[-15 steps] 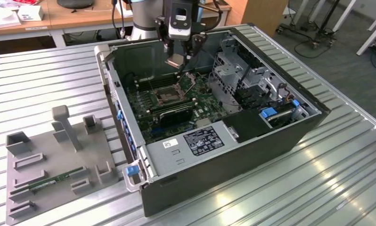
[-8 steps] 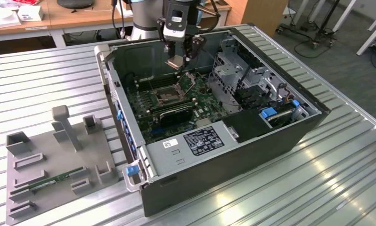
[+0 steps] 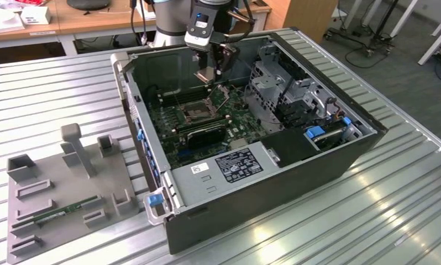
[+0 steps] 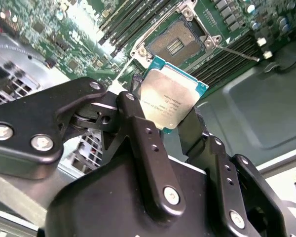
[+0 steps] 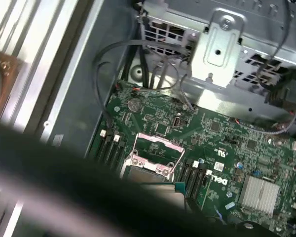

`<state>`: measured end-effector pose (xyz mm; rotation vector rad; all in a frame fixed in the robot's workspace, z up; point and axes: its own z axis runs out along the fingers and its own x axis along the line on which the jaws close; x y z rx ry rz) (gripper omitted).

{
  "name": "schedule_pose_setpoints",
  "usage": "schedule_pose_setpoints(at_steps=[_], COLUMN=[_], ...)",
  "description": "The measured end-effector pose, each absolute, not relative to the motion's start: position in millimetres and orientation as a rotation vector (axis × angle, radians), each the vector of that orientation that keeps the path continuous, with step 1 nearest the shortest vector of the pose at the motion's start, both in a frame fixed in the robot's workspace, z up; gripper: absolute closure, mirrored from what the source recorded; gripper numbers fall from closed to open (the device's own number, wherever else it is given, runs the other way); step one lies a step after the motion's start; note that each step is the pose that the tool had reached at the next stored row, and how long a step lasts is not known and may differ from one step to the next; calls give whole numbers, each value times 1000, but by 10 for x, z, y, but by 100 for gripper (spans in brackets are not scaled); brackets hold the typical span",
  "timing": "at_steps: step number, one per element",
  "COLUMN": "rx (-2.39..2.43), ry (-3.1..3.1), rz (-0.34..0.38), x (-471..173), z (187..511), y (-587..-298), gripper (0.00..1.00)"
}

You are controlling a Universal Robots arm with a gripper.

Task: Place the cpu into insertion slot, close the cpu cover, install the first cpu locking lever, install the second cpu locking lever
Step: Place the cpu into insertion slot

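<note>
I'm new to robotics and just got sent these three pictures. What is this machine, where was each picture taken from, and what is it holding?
This is a single robot arm whose two-fingered end effector works over an open computer case lying on a ribbed metal table. The exterior view comes from a camera off the arm and takes in the whole scene. Both wrist views come from cameras riding on the arm, looking at the green circuit board inside the case. In the second wrist view the black fingers grip the cpu, a small square chip, above the insertion slot, whose dark centre is uncovered. On the exterior view's left sits a grey holder tray with a green memory stick.
</note>
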<state>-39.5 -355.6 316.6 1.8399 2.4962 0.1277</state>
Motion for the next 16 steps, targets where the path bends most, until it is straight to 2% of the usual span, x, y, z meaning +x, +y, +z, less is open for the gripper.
schedule_pose_setpoints(at_steps=[16], rx=[1854], ry=[2485], rz=[127], x=[-396], z=[3137], y=[-3556], gripper=[46])
